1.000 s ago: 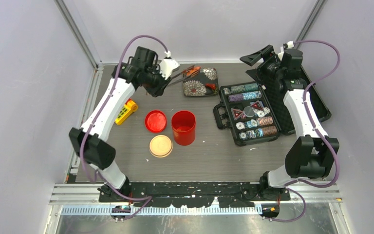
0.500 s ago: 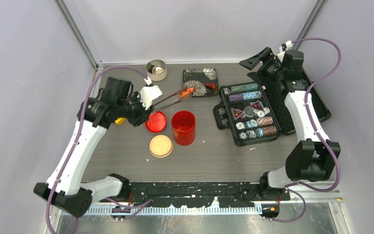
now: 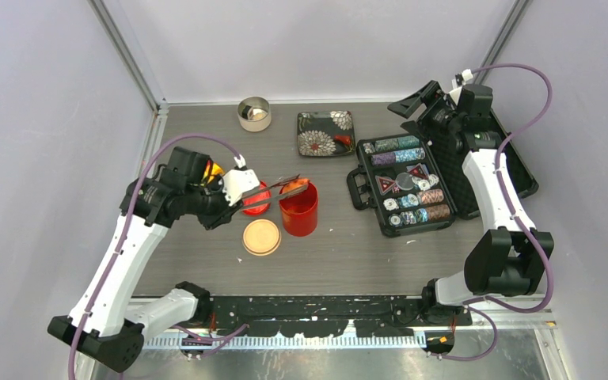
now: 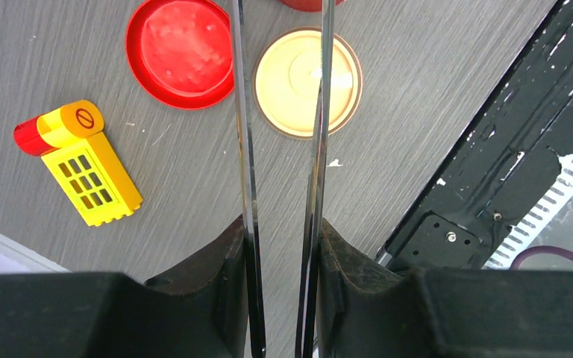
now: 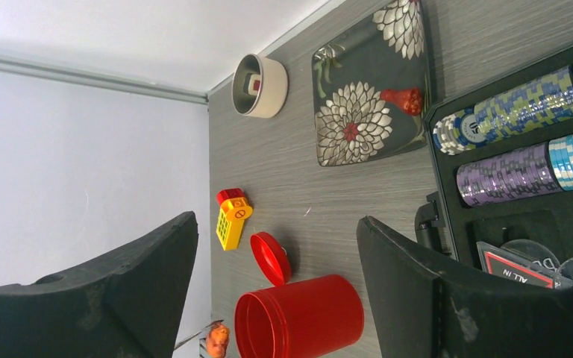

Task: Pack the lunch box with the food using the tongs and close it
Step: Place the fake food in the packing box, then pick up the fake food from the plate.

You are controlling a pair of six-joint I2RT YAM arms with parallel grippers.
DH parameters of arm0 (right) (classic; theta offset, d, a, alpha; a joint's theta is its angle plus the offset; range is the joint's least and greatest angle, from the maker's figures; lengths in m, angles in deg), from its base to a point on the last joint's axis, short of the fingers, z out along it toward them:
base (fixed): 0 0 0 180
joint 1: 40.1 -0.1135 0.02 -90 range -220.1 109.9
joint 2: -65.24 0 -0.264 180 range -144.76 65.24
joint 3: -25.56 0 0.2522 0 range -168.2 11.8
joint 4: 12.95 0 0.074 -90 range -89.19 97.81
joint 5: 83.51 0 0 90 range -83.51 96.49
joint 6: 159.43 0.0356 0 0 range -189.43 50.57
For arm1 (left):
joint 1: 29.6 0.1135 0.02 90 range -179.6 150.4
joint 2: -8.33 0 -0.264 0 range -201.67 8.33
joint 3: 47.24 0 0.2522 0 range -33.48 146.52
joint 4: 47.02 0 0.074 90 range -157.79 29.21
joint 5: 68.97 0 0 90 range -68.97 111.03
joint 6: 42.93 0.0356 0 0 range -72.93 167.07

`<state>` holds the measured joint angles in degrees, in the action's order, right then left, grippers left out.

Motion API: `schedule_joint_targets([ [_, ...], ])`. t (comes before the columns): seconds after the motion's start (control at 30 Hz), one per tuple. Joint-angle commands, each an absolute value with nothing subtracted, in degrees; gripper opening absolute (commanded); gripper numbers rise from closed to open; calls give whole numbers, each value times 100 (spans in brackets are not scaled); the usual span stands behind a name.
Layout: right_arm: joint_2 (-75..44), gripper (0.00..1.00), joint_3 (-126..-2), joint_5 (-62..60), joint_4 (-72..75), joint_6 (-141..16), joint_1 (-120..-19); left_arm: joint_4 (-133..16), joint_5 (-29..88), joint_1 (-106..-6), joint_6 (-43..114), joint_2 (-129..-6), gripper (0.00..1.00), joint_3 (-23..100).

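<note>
Orange food piece [image 3: 302, 184] pinched in the tongs [image 3: 273, 192], clamped by my left gripper [image 4: 282, 246], hangs over the red canister [image 3: 298, 212], so next I ease the squeeze; right gripper [image 5: 274, 227] gapes idle.

Top external: high, 6 o'clock, over counter [image 3: 340, 253]. Left wrist: near, downward. Right wrist: distant, 1 o'clock. Shared: red lid [image 4: 179, 52].

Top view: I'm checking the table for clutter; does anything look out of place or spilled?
Nothing is spilled. Two things don't fit a lunch setup: a yellow toy block beside the red lid, and an open poker chip case on the right. The cream tub stands at the back, apart from the beige lid.
</note>
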<state>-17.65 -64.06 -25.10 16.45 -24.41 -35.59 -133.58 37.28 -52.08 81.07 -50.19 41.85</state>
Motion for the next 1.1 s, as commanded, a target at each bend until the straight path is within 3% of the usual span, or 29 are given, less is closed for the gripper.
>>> schedule_joint_targets([
  [0.0, -1450, 83, -6379, -2578, 1567, -2655, -3538, -13426, 3628, -5184, 8485, -5035, 33, 4183],
  [0.3, -1421, 83, -6325, -2559, 1596, -2721, -3536, -13487, 3619, -5184, 8587, -5100, 45, 4188],
  [0.6, -1472, 83, -6354, -2533, 1558, -2691, -3539, -13238, 3781, -5184, 8292, -5423, 44, 4703],
  [1.07, -1470, 83, -6431, -2577, 1551, -2798, -3498, -12480, 4137, -5147, 8448, -7910, 45, 7007],
])
